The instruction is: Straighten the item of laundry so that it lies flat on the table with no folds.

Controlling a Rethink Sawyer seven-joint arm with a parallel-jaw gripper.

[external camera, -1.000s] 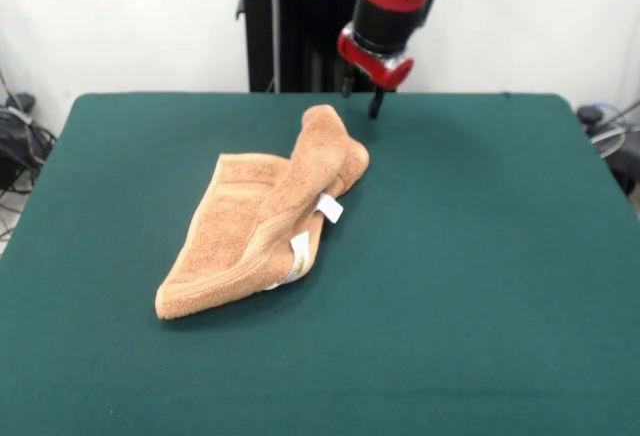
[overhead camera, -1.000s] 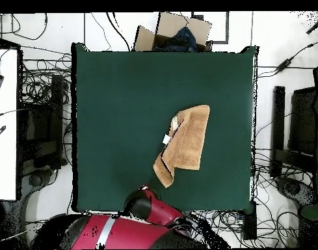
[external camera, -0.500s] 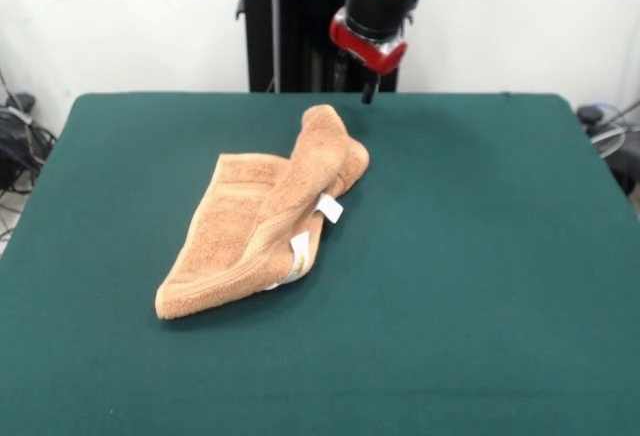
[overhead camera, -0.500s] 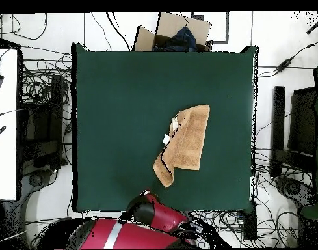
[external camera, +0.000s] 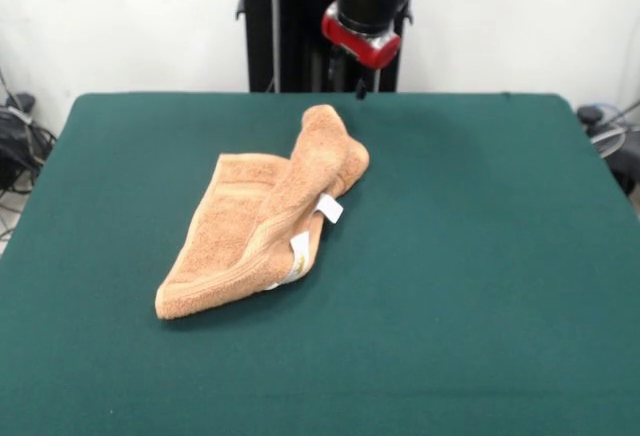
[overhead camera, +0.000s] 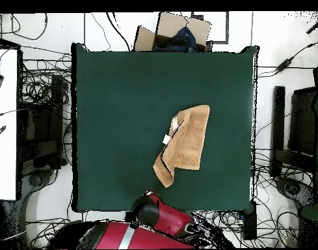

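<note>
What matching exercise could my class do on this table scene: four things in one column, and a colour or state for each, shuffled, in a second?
Things
1. towel
2. table
3. care tag
4. robot's hand

Colour or state
A. dark green, with the cloth lying on it
B. small and white, sticking out at a cloth edge
C. peach-orange, folded over itself, not flat
D. raised near the table's far edge, touching nothing

Right pairs: 1-C, 2-A, 3-B, 4-D
</note>
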